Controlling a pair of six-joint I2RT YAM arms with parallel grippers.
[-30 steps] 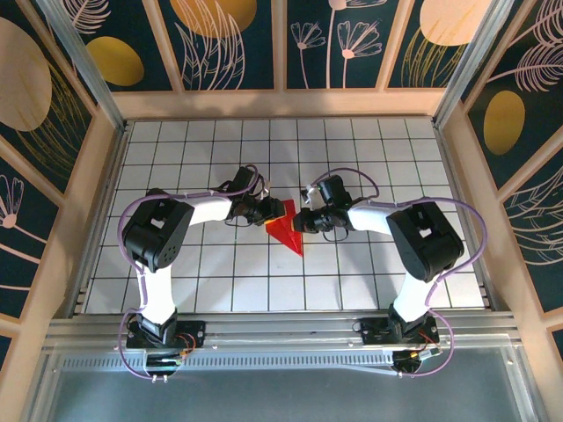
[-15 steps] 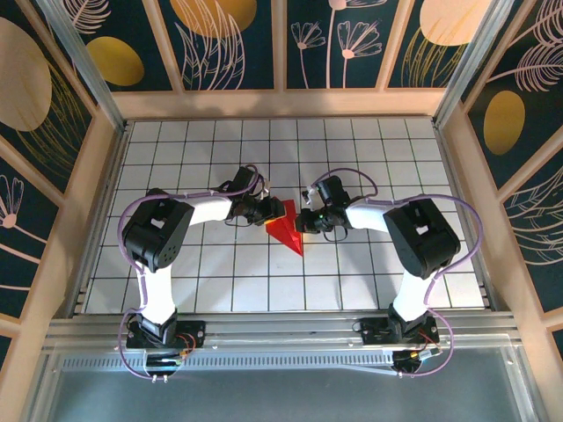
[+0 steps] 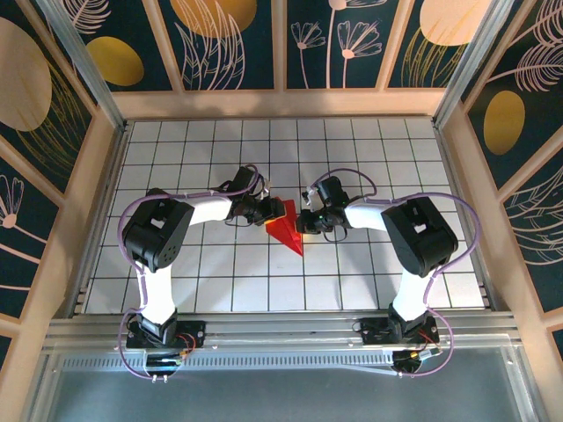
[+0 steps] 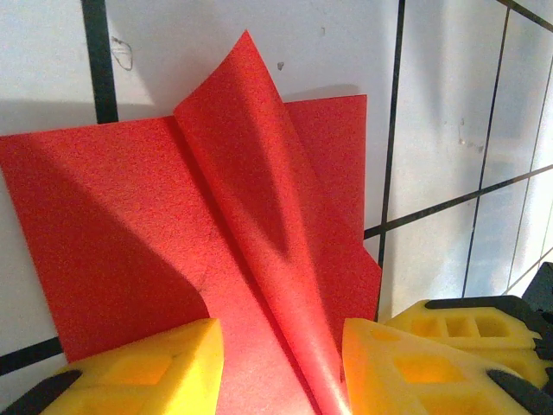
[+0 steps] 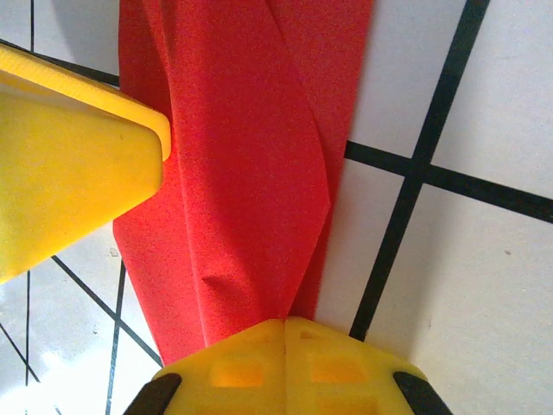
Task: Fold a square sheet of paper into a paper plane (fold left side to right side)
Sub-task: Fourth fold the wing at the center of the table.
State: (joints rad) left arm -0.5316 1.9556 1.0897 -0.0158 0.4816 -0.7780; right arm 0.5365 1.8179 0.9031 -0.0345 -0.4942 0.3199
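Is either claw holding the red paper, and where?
Right claw: shut at the narrow end of the red paper; pinching or pressing, cannot tell. Left claw: open around the raised fold.

On the table (image 3: 352, 149), the paper (image 3: 284, 229) lies between left end effector (image 3: 264, 212) and right end effector (image 3: 303, 220).

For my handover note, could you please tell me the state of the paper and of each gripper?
Paper: partly folded, lying flat with one flap lifted.
Left gripper: open, fingers either side of the lifted flap.
Right gripper: shut, tips at the paper's edge; whether it pinches the paper I cannot tell.
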